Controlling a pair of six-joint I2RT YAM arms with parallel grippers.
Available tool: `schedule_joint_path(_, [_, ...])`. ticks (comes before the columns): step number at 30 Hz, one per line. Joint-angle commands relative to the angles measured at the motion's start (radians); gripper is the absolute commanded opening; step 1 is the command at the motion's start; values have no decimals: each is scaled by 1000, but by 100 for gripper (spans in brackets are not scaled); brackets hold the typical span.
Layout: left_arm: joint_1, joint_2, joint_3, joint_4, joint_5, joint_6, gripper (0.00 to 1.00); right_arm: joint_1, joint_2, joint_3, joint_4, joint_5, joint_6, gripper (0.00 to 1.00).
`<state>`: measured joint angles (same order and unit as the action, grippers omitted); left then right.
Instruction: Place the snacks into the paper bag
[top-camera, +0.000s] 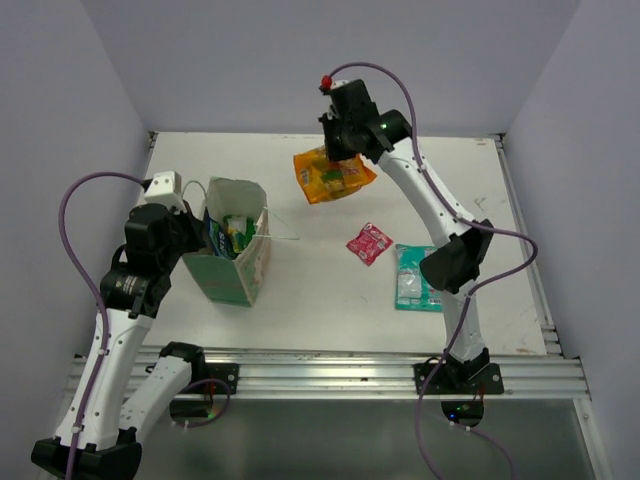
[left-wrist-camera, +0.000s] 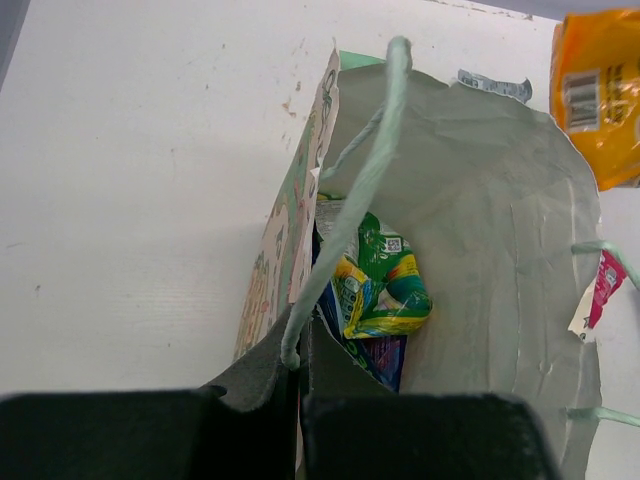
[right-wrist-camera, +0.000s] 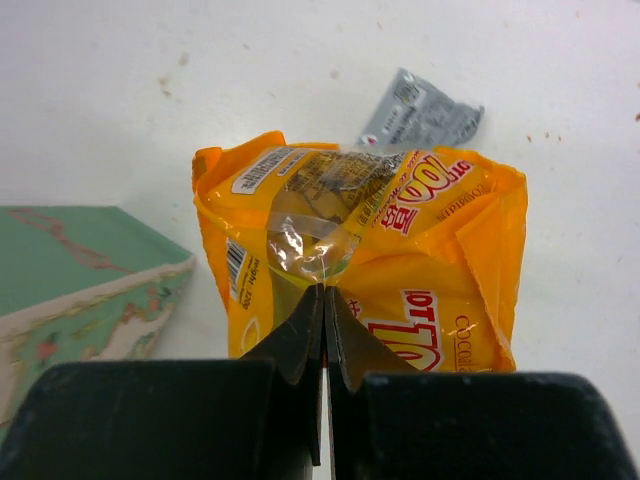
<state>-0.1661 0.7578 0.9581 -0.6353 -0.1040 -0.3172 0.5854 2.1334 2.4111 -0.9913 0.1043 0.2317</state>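
Observation:
The paper bag (top-camera: 240, 262) stands open at the left of the table, beige with a green lower band. My left gripper (left-wrist-camera: 302, 345) is shut on its left rim and string handle (left-wrist-camera: 360, 180). Green and dark blue packets (left-wrist-camera: 385, 285) lie inside. My right gripper (right-wrist-camera: 323, 300) is shut on an orange packet (right-wrist-camera: 440, 270) and holds it in the air right of the bag; this packet also shows in the top view (top-camera: 333, 175). A red-pink packet (top-camera: 369, 243) and a teal packet (top-camera: 414, 276) lie on the table. A silver-grey packet (right-wrist-camera: 420, 115) lies beneath the orange one.
The white table (top-camera: 330, 290) has a metal rail along its near edge (top-camera: 330, 375). Grey walls close in the back and both sides. The right arm's elbow (top-camera: 455, 262) hangs over the teal packet.

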Motion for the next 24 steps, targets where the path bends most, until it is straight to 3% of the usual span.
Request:
schedule_joint_path(1, [-4,-3,-7,5,20,24,0,65,-112,161,-13,-66,9,0])
schedule_joint_path(15, [-4,-2,-2,0,33,23,0,278,-196,229,402,-236,241,0])
schedule_joint_path(24, [-4,-14,2,-9,23,20,0,370,-112,140,431,-316,288,0])
